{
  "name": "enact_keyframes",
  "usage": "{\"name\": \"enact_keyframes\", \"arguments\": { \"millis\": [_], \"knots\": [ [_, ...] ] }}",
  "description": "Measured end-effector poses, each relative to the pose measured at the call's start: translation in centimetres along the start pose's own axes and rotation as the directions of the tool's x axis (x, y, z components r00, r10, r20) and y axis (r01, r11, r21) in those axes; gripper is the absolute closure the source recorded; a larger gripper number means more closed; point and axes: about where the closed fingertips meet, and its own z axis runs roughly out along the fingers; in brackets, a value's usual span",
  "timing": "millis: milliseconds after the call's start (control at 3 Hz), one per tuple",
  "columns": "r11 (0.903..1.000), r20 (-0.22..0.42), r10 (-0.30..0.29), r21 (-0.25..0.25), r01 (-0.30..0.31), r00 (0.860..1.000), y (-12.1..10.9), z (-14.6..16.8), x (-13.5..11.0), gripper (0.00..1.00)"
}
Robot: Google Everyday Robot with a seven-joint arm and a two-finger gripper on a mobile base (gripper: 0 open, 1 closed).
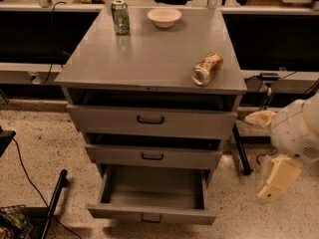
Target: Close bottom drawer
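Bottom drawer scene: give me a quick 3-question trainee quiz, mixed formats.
1. True or false: the bottom drawer is open.
2. The gripper is: A) on the bottom drawer's handle; B) low, right of the cabinet, touching nothing on it; C) inside the bottom drawer.
3. Which lies on its side, the green can or the gold can?
Key: 1 true; 2 B; 3 gold can.
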Motion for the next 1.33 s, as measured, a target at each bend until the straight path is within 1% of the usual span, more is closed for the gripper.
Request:
{"name": "enact_keyframes", "arguments": {
  "millis": [333, 667, 1000, 1333],
  "knots": [
    [0.9985, 0.093, 0.022, -0.052, -0.018, 0.995, -0.5, 4.6, 0.4, 0.0],
    [0.9935, 0.254, 0.059, -0.109, -0.032, 0.965, 1.1, 11.7, 0.9, 0.0],
    [0.9981, 0.294, 0.029, -0.06, -0.012, 0.955, 0.3, 13.7, 1.3, 0.0],
    [0.9981, 0.294, 0.029, -0.06, -0.012, 0.955, 0.3, 13.7, 1.3, 0.0]
  ]
}}
